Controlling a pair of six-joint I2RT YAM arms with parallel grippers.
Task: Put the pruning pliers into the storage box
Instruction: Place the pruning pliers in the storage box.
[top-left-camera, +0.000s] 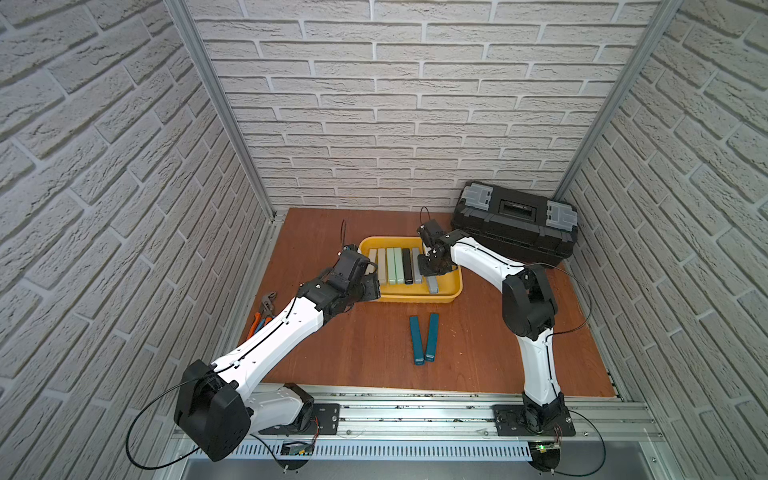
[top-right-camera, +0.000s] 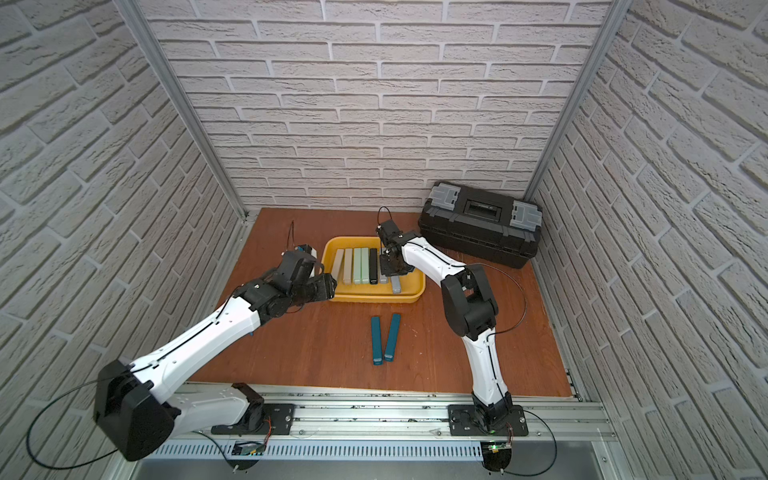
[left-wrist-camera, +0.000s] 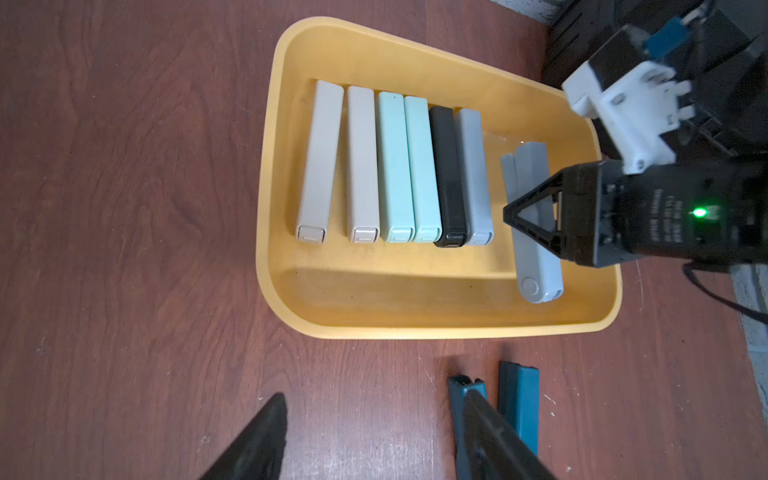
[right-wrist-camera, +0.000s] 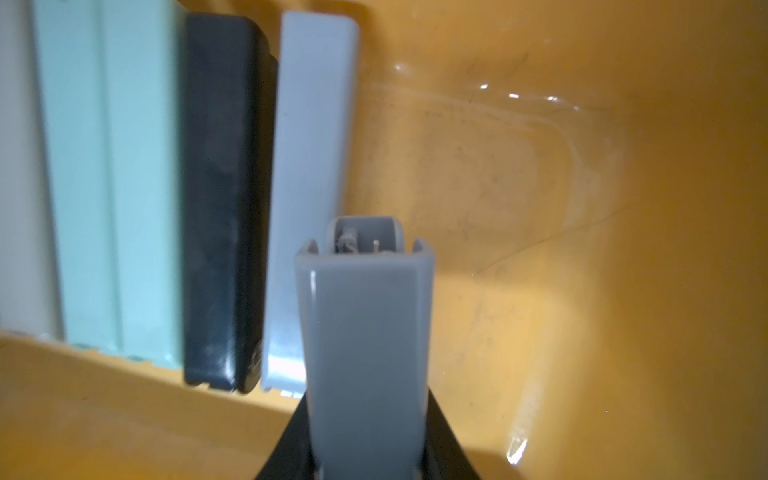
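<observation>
Now in hand: the right gripper (left-wrist-camera: 540, 220) is clamped across the second grey bar (left-wrist-camera: 536, 270). It holds the bar low inside the storage box (left-wrist-camera: 415, 330), just beside the row of 6 bars (left-wrist-camera: 399, 166) and slightly askew to it.
Doing it well: I would turn the bar parallel to its grey neighbour and bring it close. Then set it flat on the box floor before parting the jaws, and lift straight up so the row is not nudged.
Left gripper (left-wrist-camera: 374, 399): fingers spread wide with nothing between them; it hovers over the table (top-left-camera: 353, 353) near the box.
Left to do: 2 teal bars (top-left-camera: 415, 338) lie on the table outside the box, near its front wall.
Hard to tell: whether the held bar touches the box floor, since the gripper covers its middle.
Blurred: the right wrist view is soft. The bar's far end looks slightly split, but the detail is unclear.
</observation>
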